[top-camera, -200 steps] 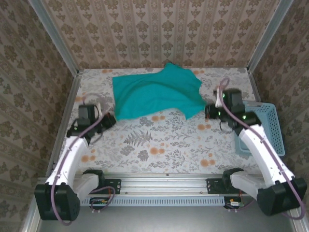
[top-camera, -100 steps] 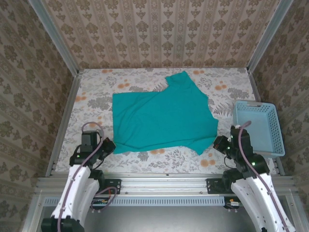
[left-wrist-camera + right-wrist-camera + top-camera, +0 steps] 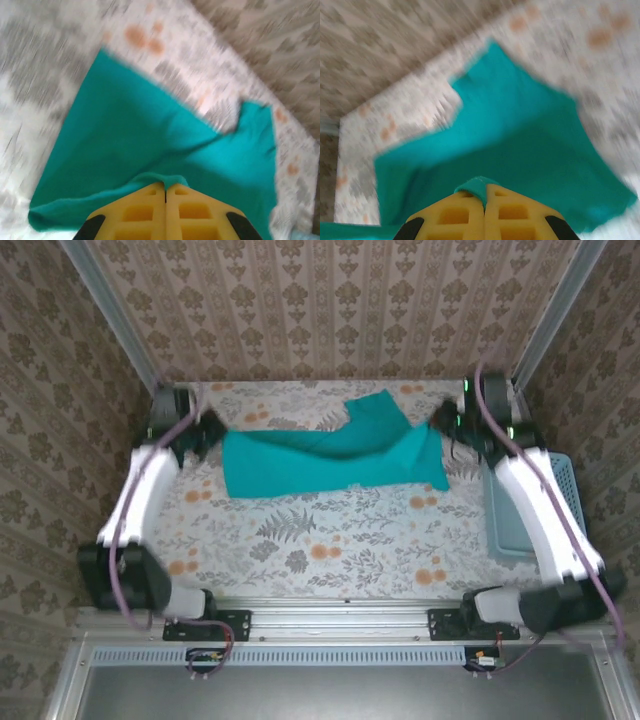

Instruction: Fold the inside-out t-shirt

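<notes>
Both arms have swung to the far side of the tabletop (image 3: 300,535), doubling the inside-out t-shirt (image 3: 330,462) into a band lying left to right between left gripper (image 3: 215,432) and right gripper (image 3: 440,426), each pinched shut on its edge.

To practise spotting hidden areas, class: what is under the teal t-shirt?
The floral table shows around the t-shirt; the patch beneath it is covered, so anything lying there cannot be seen.
</notes>
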